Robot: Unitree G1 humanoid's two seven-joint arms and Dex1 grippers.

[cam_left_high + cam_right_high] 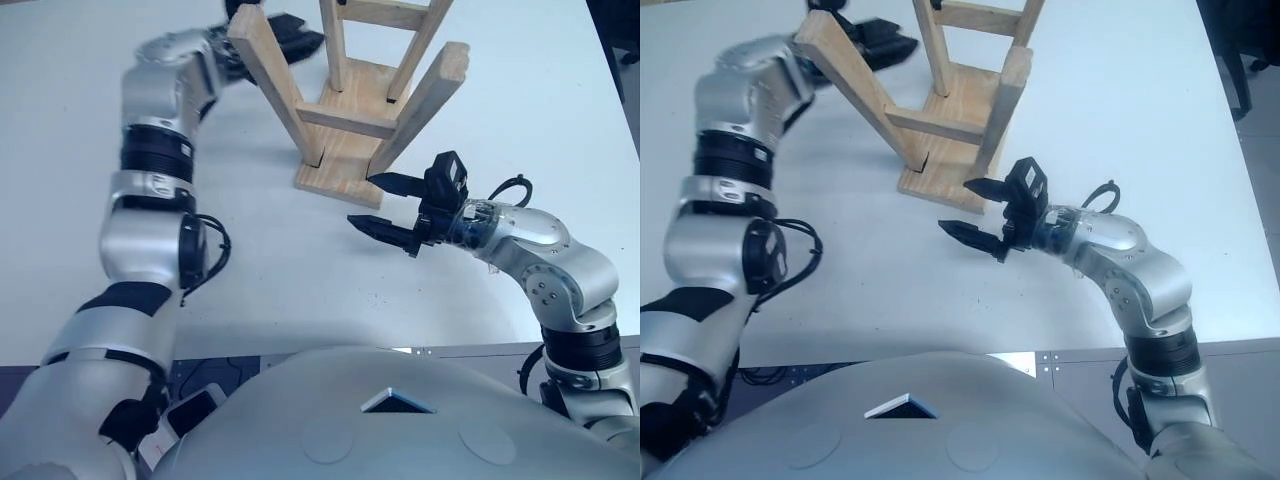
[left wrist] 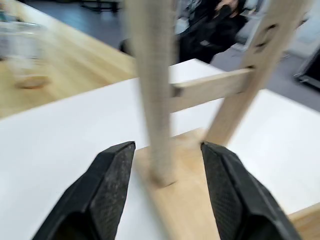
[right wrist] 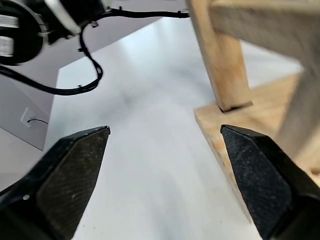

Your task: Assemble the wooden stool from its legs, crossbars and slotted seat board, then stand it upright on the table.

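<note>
Stool (image 1: 350,110) looks built, inverted on its seat board (image 1: 335,170)
Uprighting remains; left claw (image 2: 167,150) near a leg (image 2: 152,100), right claw (image 1: 365,200) nearby (both open)

Count: 1 seat board (image 1: 335,175), 4 legs (image 1: 275,85) (image 1: 420,110) (image 1: 337,45) (image 1: 415,50), 2 crossbars (image 1: 345,118) (image 1: 385,12) in view, 1 table (image 1: 250,250).
</note>
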